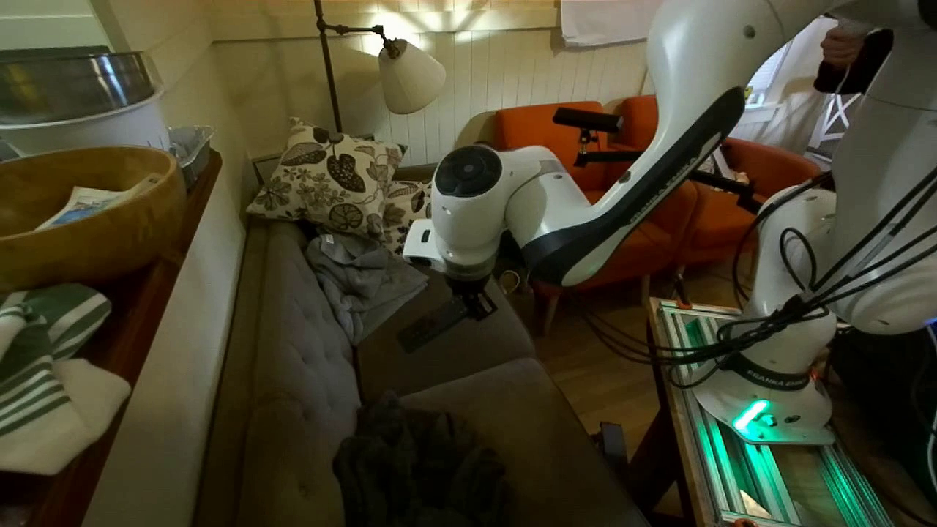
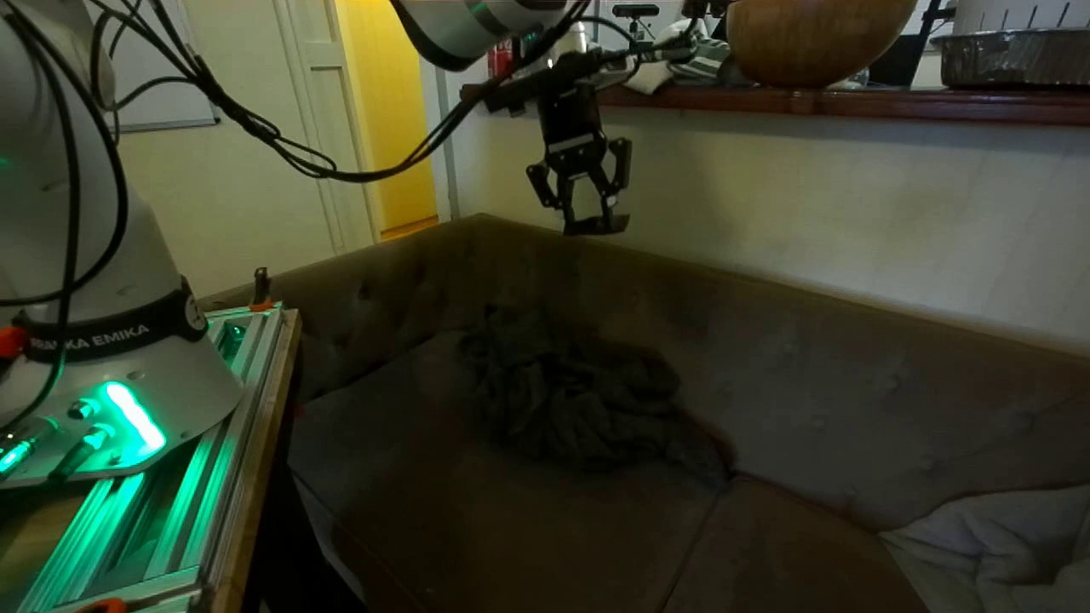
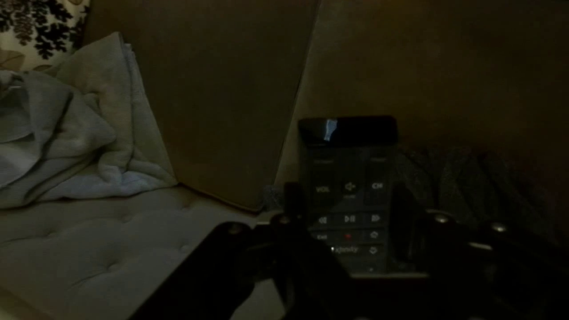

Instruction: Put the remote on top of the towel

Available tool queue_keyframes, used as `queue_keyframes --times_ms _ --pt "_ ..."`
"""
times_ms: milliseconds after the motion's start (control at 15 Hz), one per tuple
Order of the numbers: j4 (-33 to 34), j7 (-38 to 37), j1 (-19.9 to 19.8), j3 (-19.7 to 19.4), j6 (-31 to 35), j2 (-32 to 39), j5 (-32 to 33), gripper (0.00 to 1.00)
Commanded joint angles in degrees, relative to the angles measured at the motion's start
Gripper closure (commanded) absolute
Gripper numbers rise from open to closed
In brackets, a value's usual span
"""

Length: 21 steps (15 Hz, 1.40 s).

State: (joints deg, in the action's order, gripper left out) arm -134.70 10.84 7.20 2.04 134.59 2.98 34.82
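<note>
My gripper [image 1: 476, 301] is shut on a dark remote [image 1: 432, 326] and holds it above the sofa, in both exterior views. In an exterior view the gripper [image 2: 589, 204] points down with the remote [image 2: 598, 226] seen nearly end-on. In the wrist view the fingers [image 3: 346, 198] sit on both long sides of the remote [image 3: 349, 169], its buttons facing the camera. A light grey towel [image 1: 362, 274] lies crumpled on the sofa beside the cushions; it also shows in the wrist view [image 3: 95, 129] and at an exterior view's edge [image 2: 1005, 545]. The remote is apart from it.
A dark crumpled cloth [image 1: 417, 465] lies on the near sofa seat, also in an exterior view [image 2: 579, 400]. The sofa back [image 2: 851, 392] runs along a wall with a shelf [image 2: 783, 100] holding a wooden bowl [image 2: 817, 38]. Patterned pillows [image 1: 329, 172] stand behind the towel.
</note>
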Motion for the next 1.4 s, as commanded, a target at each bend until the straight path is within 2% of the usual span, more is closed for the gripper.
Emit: queue_keyframes --times_ms 0,267,467,533,600,733,800,1333 --pt "-0.3 -0.6 -0.3 1.9 -3.9 -9.1 2.4 0.74" --pt "3.3 0.0 -1.4 2.0 -3.2 -12.4 0.9 0.74" --pt "7.1 0.4 -2.1 1.8 -2.2 -11.5 0.2 0.74" --pt "5.0 0.1 -1.9 2.2 -2.6 -12.0 0.3 0.74" --pt "5.6 0.2 -2.0 2.2 -2.6 -11.9 0.3 0.49" --pt "5.5 0.2 -2.0 2.2 -2.7 -11.6 0.3 0.49" --pt "5.4 0.2 -2.0 2.2 -2.7 -11.5 0.3 0.74" --pt "25.8 -10.7 -0.3 6.1 -6.4 -1.4 3.3 0.74"
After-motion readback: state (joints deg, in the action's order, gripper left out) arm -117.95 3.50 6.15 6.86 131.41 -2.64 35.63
